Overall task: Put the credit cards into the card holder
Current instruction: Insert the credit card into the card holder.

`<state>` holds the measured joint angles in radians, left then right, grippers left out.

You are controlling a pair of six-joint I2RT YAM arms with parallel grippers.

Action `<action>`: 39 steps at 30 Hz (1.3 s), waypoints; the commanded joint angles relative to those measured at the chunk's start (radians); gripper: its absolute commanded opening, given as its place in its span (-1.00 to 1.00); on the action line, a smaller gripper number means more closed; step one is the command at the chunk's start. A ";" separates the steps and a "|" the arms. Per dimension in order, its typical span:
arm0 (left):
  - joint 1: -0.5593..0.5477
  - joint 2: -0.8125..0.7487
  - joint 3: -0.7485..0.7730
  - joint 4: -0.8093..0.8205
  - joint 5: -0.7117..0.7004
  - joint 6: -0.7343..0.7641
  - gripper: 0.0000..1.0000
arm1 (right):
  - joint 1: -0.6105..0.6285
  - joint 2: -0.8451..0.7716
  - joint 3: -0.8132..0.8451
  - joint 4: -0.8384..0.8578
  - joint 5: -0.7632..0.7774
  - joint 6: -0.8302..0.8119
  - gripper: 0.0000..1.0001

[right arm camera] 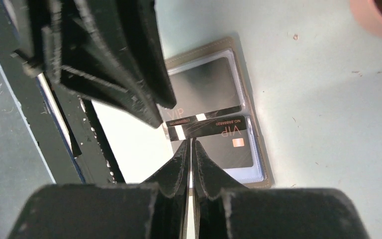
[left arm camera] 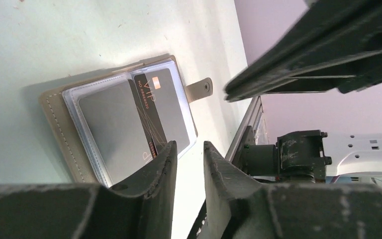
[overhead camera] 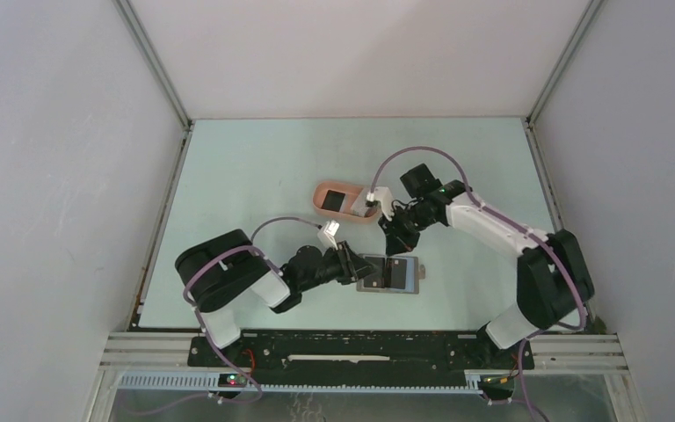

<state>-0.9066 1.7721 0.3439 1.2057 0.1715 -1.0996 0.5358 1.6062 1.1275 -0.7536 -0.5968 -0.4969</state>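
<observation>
The salmon-pink card holder (overhead camera: pixel 316 195) sits mid-table with one dark credit card (overhead camera: pixel 334 200) lying in it. In front of it the grey wallet (overhead camera: pixel 413 283) lies open. The VIP cards' black stripes run along the wallet's fold, and dark cards fill the clear sleeves on both sides. My left gripper (overhead camera: pixel 359 264) (left arm camera: pixel 189 144) is low at the wallet's left edge, open a little, with bare table showing between its fingers. One fingertip (left arm camera: pixel 169 149) overlaps a card's end. My right gripper (overhead camera: pixel 394 244) (right arm camera: pixel 190 141) hovers over the fold, shut and holding nothing.
The wallet's snap tab (left arm camera: pixel 203 88) sticks out toward the right. The black base rail (overhead camera: pixel 360 350) runs along the table's front. White enclosure walls (overhead camera: pixel 53 176) close in the left, right and back sides. The two grippers are close together over the wallet.
</observation>
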 commanded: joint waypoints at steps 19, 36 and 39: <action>-0.051 0.039 0.181 -0.271 -0.041 0.134 -0.50 | 0.017 -0.176 -0.150 0.093 0.158 -0.227 -0.61; -0.078 0.056 0.279 -0.487 -0.065 0.161 -0.24 | 0.017 -0.123 -0.127 0.066 0.158 -0.204 -0.62; -0.083 0.066 0.292 -0.487 -0.048 0.156 -0.24 | 0.017 -0.126 -0.126 0.066 0.158 -0.203 -0.62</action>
<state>-0.9760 1.8202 0.5968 0.7620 0.1234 -0.9749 0.5465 1.4864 0.9569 -0.6800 -0.4450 -0.7021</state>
